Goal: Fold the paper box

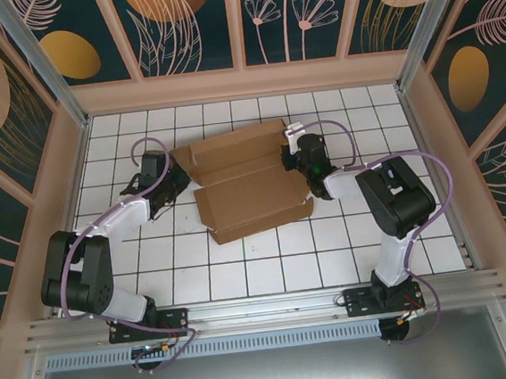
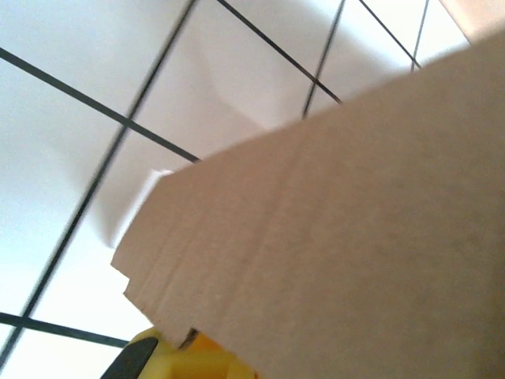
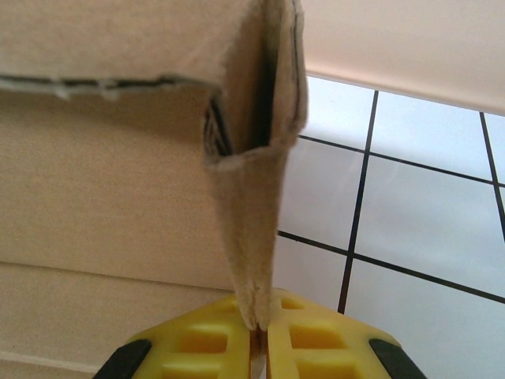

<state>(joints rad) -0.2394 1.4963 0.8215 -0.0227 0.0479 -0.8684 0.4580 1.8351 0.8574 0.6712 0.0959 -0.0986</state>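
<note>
The paper box (image 1: 245, 183) lies partly folded on the white tiled floor between my two arms, its brown panels and flaps raised. At its left edge my left gripper (image 1: 171, 181) is shut on a cardboard flap. That flap (image 2: 339, 237) covers most of the left wrist view, where the left gripper (image 2: 193, 347) shows one yellow finger (image 2: 170, 359) under the flap's edge. My right gripper (image 1: 293, 155) is at the box's right end. In the right wrist view the right gripper (image 3: 260, 330) is shut on a doubled, upright flap (image 3: 252, 197), pinched between the yellow fingers (image 3: 197, 347).
White tiled floor (image 1: 348, 243) with dark grout lines surrounds the box. Beige-framed dark teal walls (image 1: 54, 173) enclose the floor at left, right and back. A metal rail (image 1: 265, 309) with both arm bases runs along the near edge.
</note>
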